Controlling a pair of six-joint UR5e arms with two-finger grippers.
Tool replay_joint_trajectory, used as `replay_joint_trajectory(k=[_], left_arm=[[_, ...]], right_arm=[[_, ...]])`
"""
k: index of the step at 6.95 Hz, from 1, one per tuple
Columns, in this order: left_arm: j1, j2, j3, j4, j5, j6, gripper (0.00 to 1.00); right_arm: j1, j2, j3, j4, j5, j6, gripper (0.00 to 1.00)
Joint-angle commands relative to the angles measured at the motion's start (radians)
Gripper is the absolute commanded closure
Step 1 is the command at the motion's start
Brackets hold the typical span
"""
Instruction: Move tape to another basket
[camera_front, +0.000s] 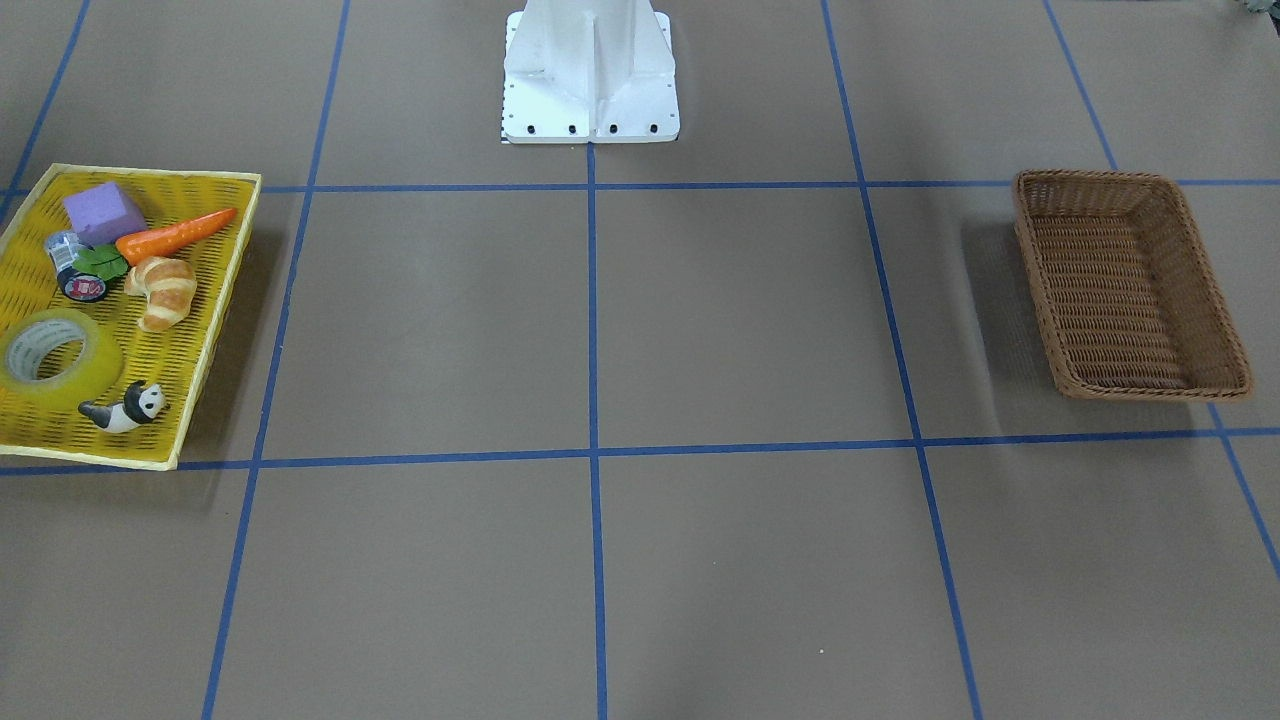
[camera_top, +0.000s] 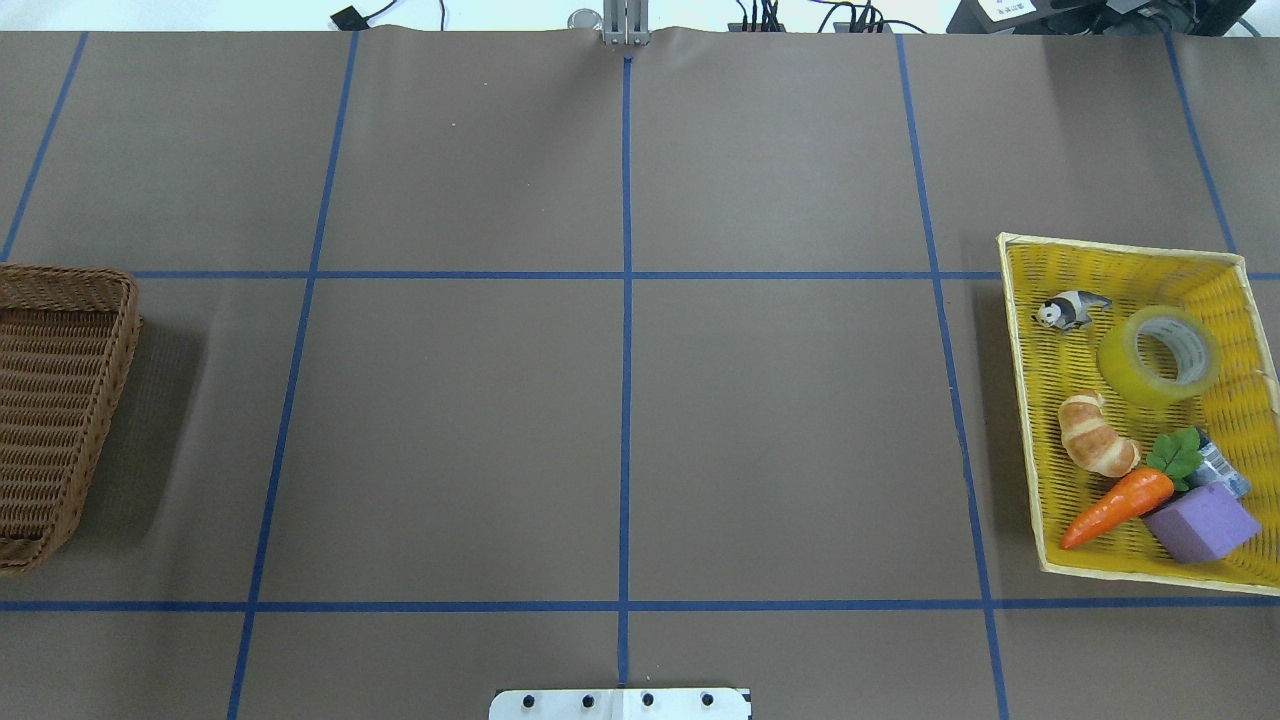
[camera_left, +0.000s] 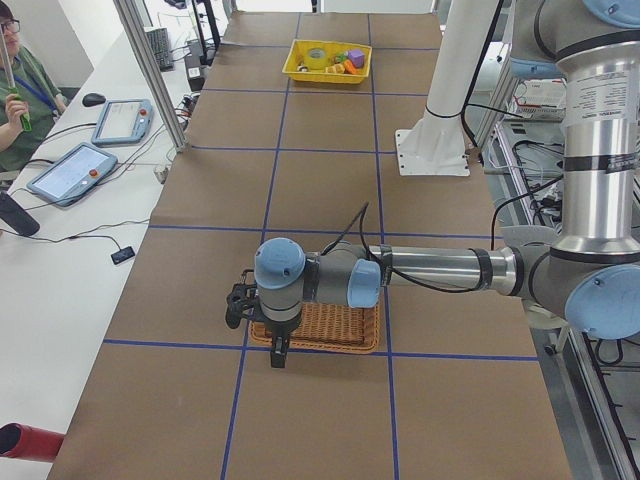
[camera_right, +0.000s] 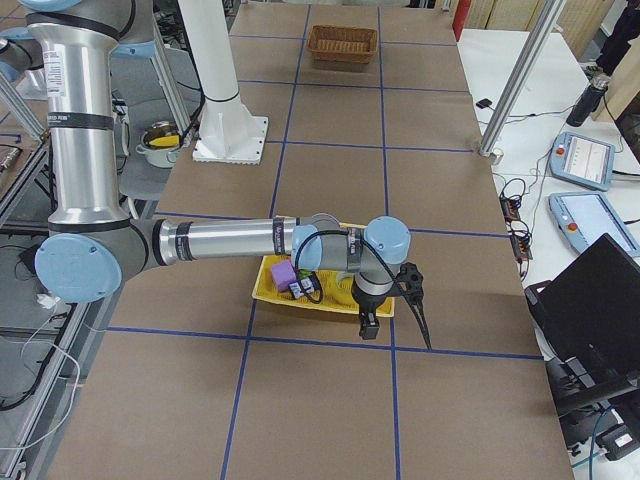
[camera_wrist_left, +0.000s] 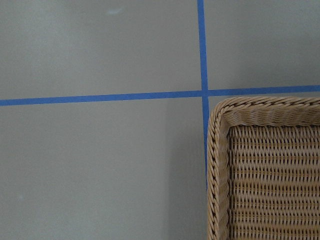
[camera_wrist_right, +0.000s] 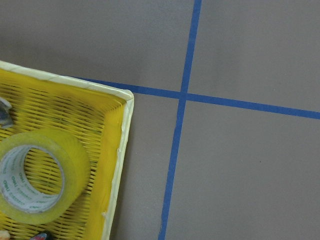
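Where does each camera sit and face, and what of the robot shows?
Front-facing: across the table, facing the robot; base shows.
Overhead: behind the robot, looking down; base edge only.
Left: table's left end; left arm at the wicker basket.
Right: opposite end; right arm at the yellow basket.
Left wrist: down on wicker corner; robot unseen.
Right wrist: down on the tape; robot unseen.
Front-facing and overhead share both baskets, mirrored.

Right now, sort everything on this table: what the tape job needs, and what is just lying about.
For the job: large roll of translucent yellow packing tape; empty brown woven wicker basket, its destination; flat yellow plastic basket, where the tape lies.
Just lying about, in that basket: black-and-white panda figurine; golden croissant; orange carrot with green leaves; purple cube; small dark cylinder with red label.
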Motion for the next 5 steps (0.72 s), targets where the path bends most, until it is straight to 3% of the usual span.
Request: replay_joint_trajectory(k=[1,5], left_arm=[[0.0,-0.002,0.001,0.0,0.0,0.0,0.01],[0.0,-0.002,0.012,-0.001,-0.002,0.009,0.01]], right_arm=[[0.0,0.006,0.004,0.0,0.0,-0.011,0.0],[0.0,0.009,0.007,0.002,0.001,-0.008,0.0]])
